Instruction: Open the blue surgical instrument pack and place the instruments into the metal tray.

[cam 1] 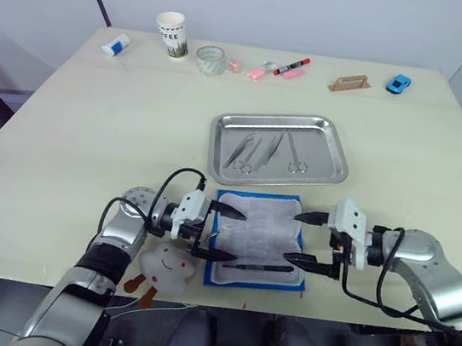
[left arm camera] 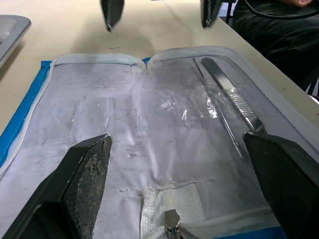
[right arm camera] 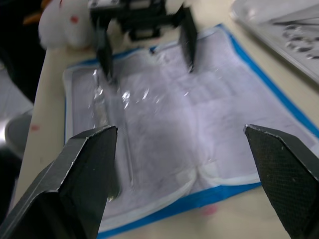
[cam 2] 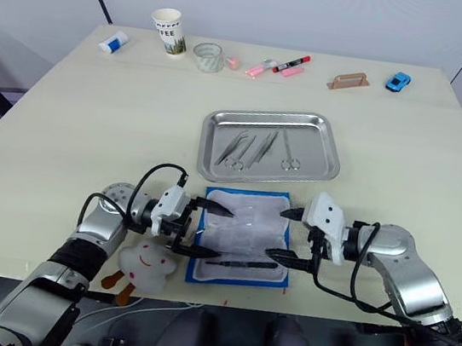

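Left eye view showed the blue surgical instrument pack (cam 1: 254, 241) lying unfolded near the table (cam 1: 62, 149) edge closest to me, its pale lining up, with the metal tray (cam 1: 278, 148) just beyond it at 12 o'clock. My left gripper (cam 1: 221, 234) hovered over the pack's 9 o'clock edge and my right gripper (cam 1: 308, 240) over its 3 o'clock edge — both with fingers wide apart and holding nothing. I judged they faced each other like this so that either one could reach across the lining.

Several instruments (cam 1: 266, 154) already lay side by side in the tray. Two slim tools (left arm camera: 229, 102) were left in the pack, along its near edge under a clear film, so the task was mostly done but not finished. A white plush toy (cam 1: 168, 265) sat touching the pack's near-left corner; I thought it could get in the way of my left arm.
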